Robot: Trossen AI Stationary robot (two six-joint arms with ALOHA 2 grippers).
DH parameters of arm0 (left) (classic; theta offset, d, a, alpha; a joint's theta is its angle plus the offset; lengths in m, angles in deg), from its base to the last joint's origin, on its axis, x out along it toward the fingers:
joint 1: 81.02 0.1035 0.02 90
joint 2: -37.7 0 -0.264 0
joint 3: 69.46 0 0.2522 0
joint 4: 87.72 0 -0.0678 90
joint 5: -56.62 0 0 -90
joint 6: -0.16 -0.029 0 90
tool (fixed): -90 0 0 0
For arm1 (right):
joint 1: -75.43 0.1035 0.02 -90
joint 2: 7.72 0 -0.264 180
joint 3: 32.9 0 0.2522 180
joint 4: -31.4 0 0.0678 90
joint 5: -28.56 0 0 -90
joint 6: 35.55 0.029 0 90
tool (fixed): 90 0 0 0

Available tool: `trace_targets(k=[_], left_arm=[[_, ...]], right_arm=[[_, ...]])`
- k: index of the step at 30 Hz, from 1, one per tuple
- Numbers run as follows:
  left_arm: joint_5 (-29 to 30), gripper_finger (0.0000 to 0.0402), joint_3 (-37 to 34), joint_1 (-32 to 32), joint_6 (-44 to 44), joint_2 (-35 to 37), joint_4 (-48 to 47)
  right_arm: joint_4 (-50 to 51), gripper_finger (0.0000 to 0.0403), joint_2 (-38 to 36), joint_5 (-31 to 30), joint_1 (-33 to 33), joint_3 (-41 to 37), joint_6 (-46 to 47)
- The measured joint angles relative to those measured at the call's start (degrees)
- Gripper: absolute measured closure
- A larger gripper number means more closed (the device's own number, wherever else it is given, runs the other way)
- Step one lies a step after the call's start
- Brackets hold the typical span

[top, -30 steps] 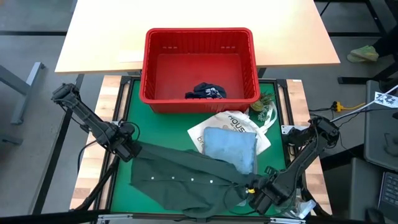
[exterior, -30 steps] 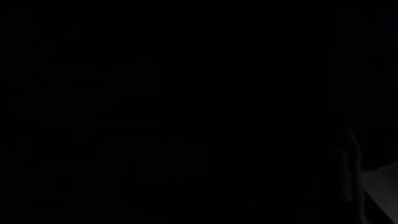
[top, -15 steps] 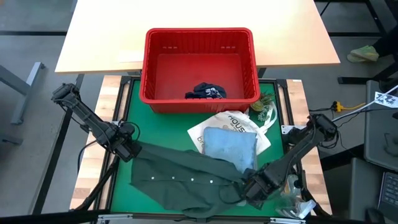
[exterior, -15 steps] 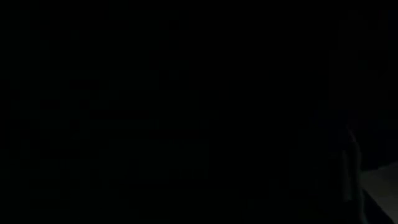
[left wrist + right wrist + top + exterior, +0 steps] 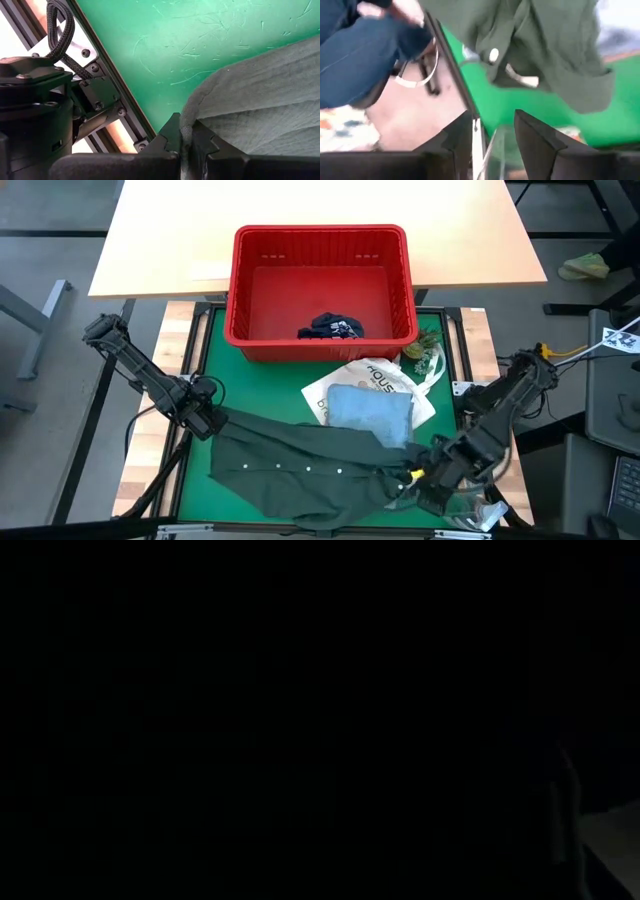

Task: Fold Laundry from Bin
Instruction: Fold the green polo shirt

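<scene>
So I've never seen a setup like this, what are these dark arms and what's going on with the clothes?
Two robot arms work at a green table. One picture looks straight down, two come from cameras on the wrists, and the table-level picture is black. The left pincer is shut on a corner of the dark green shirt spread on the table. The right pincer is open at the shirt's other end, holding nothing. A folded light blue shirt lies on a white tote bag. The red basket holds navy shorts.
</scene>
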Motion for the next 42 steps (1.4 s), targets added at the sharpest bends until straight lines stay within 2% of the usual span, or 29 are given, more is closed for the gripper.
trace_targets(k=[2,6,8,11,17,23,31,38,42], left_arm=[[0.0,0.0401,0.0,0.0,0.0,0.0,0.0],[0.0,0.0401,0.0,0.0,0.0,0.0,0.0],[0.0,0.0401,0.0,0.0,0.0,0.0,0.0],[0.0,0.0401,0.0,0.0,0.1,0.0,0.0],[0.0,0.0401,0.0,0.0,0.1,0.0,0.0],[0.0,0.0401,0.0,0.0,0.1,0.0,0.0],[0.1,0.0401,0.0,0.0,0.1,0.0,0.0],[0.1,0.0401,0.0,0.0,0.1,0.0,0.0],[0.1,0.0401,0.0,0.0,0.1,0.0,0.0]], right_arm=[[0.0,0.0258,-0.3,-8.3,0.2,0.0,-0.4],[-0.8,0.0259,0.0,-32.0,-1.1,-0.8,2.5],[-2.0,0.0259,0.4,-37.8,-3.5,-1.7,6.1],[-2.3,0.0259,0.6,-34.6,-7.6,-3.3,9.0],[-10.7,0.0259,0.6,-18.8,-15.7,-8.7,10.4],[-18.8,0.0259,0.6,-7.5,-22.4,-14.2,11.7],[-22.0,0.0259,0.5,-1.1,-26.8,-18.2,11.6],[-26.8,0.0259,0.6,-1.9,-26.7,-22.4,11.6],[-33.6,0.0259,0.6,-0.6,-26.6,-24.6,11.5]])
